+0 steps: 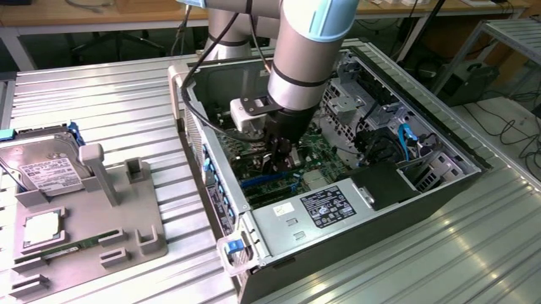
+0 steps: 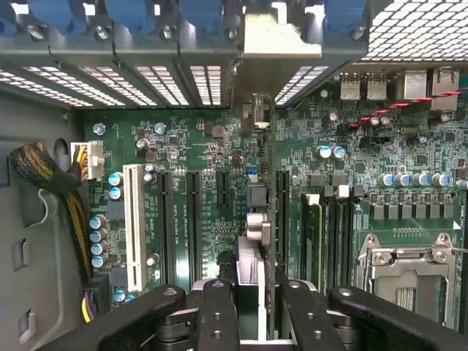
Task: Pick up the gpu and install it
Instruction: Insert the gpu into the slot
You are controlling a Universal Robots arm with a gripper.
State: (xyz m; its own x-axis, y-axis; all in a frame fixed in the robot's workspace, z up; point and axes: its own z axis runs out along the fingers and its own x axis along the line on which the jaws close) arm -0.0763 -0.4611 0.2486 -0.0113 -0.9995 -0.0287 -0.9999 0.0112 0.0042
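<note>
No print can be made out: the black label (image 1: 328, 209) on the power supply (image 1: 308, 218) and the white label (image 1: 50, 176) on the hard drive (image 1: 42, 166) carry lines too small to read, as does the motherboard (image 2: 219, 212) lettering

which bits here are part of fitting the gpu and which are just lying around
In the job:
gpu, edge-on over the motherboard slots
gripper, shut on the gpu
open computer case

Lying about:
hard drive
memory stick
grey holder tray
</note>
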